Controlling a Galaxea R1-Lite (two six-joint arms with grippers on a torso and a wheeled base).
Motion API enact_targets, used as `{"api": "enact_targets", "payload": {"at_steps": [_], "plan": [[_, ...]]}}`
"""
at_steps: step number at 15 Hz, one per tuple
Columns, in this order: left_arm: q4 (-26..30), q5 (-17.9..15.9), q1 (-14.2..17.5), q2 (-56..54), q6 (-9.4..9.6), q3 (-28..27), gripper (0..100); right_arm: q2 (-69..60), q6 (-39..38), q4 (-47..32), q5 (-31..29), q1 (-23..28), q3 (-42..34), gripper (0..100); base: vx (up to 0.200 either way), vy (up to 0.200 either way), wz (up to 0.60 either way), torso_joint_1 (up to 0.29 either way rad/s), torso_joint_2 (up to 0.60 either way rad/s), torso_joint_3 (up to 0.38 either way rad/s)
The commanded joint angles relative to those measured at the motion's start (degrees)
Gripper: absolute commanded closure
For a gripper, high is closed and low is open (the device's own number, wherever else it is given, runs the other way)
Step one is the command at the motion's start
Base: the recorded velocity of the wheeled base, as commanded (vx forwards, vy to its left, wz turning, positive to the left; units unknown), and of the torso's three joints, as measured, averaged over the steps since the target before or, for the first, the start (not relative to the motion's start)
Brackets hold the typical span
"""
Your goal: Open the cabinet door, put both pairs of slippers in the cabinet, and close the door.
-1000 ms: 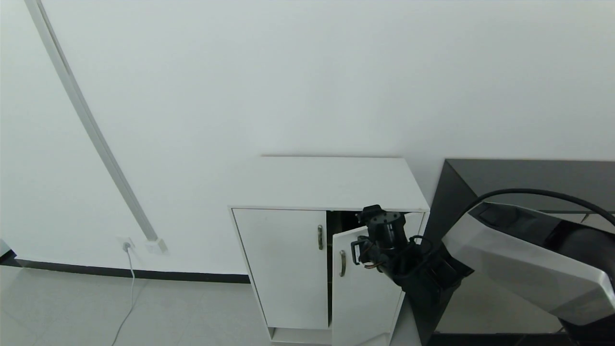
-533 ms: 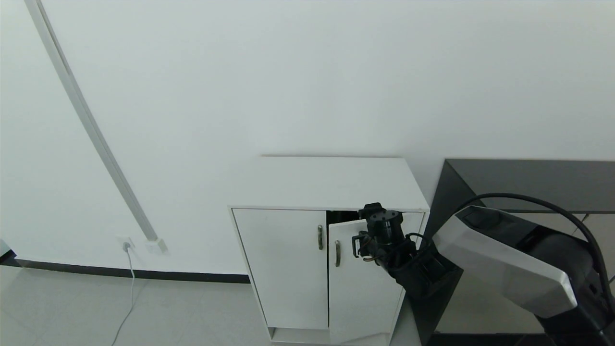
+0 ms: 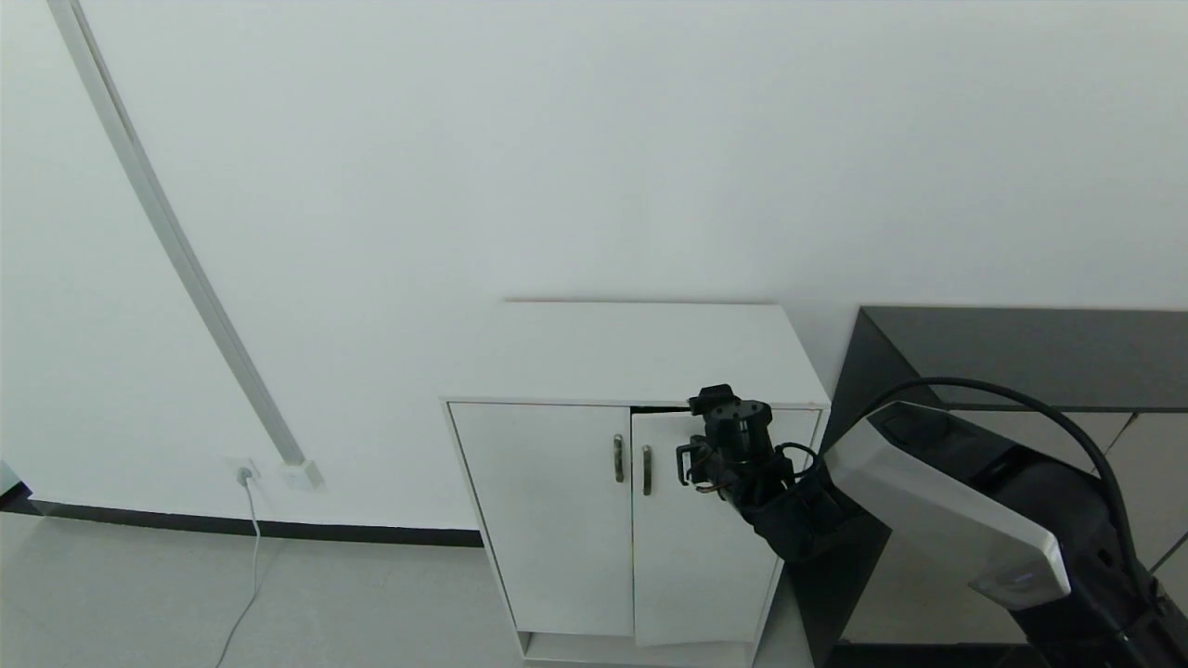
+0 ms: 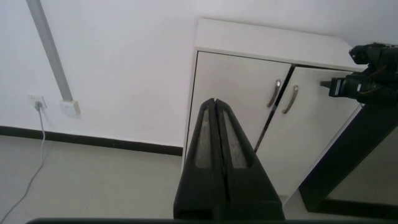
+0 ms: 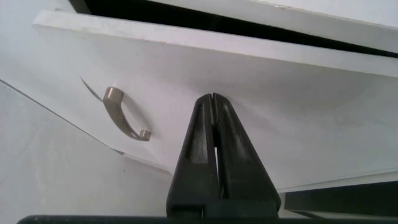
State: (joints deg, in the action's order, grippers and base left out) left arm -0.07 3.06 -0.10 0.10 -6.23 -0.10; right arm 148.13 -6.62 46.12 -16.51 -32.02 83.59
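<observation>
The white cabinet (image 3: 640,353) stands against the wall with its left door (image 3: 548,520) flush. Its right door (image 3: 696,557) is almost flush too, leaving a thin dark gap along the top edge. My right gripper (image 3: 715,401) is shut, its tip against the upper face of that door (image 5: 298,112), to the side of the metal handle (image 5: 127,115). Both handles (image 3: 647,469) sit side by side at the middle seam. My left gripper (image 4: 214,102) is shut on nothing and hangs in the air well in front of the cabinet (image 4: 236,93).
A dark, glossy piece of furniture (image 3: 1021,343) stands right beside the cabinet. On the wall to the left are a slanted conduit (image 3: 176,241) and a socket with a cable (image 3: 246,475) running down to the grey floor (image 3: 278,603).
The right door has swung from clearly ajar to almost flush. My right gripper moved forward with it, staying against its face.
</observation>
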Motion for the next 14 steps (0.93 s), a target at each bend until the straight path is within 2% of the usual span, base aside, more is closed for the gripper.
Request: {"api": "enact_targets", "payload": {"at_steps": [1, 14], "plan": [[-0.01, -0.07, 0.01, 0.08, -0.01, 0.01, 100, 0.85, 0.03, -0.50, -0.02, 0.21, 1.49, 100, 0.000, 0.000, 0.00, 0.000, 0.00, 0.000], [-0.01, -0.07, 0.01, 0.08, -0.01, 0.01, 100, 2.25, 0.82, -1.64, -0.02, 0.74, 4.56, 100, 0.000, 0.000, 0.00, 0.000, 0.00, 0.000]]}}
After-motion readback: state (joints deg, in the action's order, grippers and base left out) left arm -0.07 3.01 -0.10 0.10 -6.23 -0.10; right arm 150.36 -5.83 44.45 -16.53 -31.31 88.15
